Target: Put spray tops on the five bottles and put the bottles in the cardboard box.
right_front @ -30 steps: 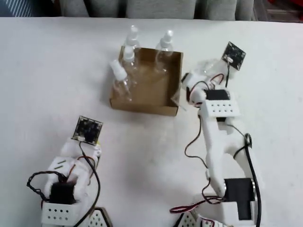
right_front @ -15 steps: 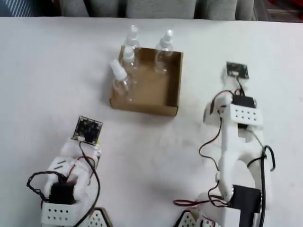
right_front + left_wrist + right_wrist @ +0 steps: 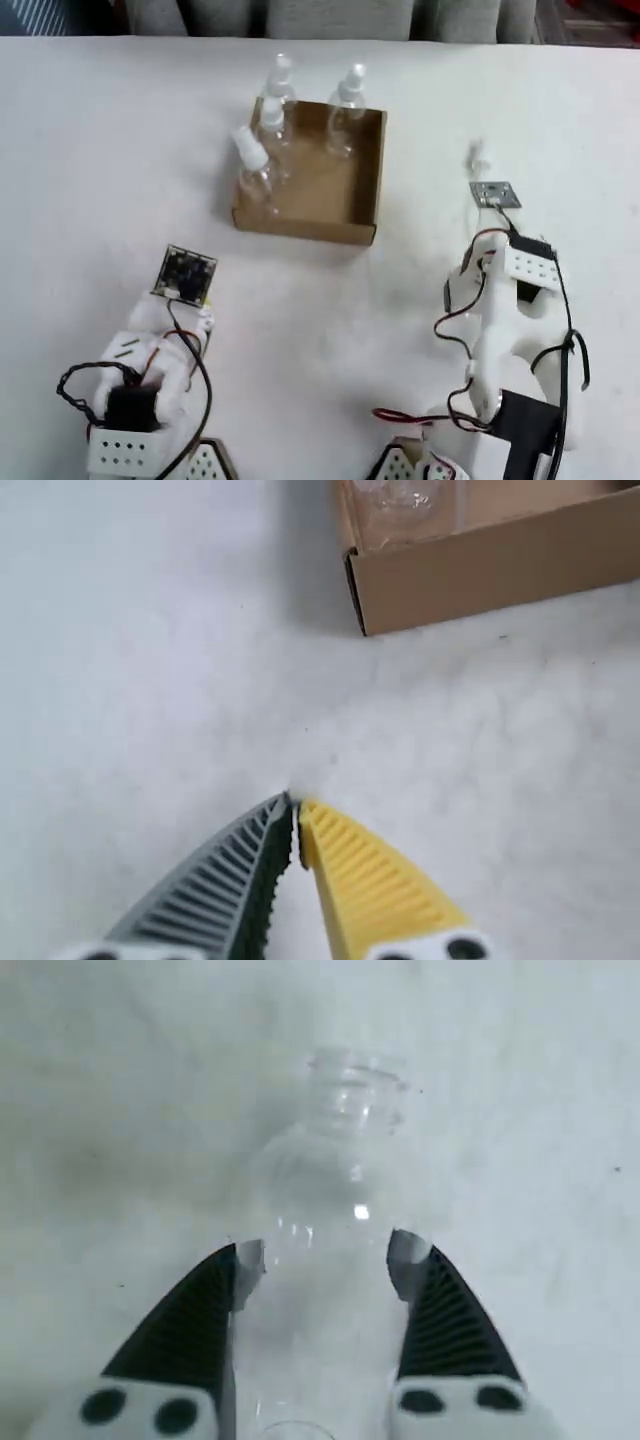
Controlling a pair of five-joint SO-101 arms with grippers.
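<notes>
R arm back from box; R fingers clamp capless bottle between them; L fingers together.

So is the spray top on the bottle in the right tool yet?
Off: the bottle held by the right tool shows a bare threaded neck.

The bottle gripped in my right pincer runs off the edge at its base; from above I get only a faint blur. Ahead of my left pincer, the cardboard box is cut off.
</notes>
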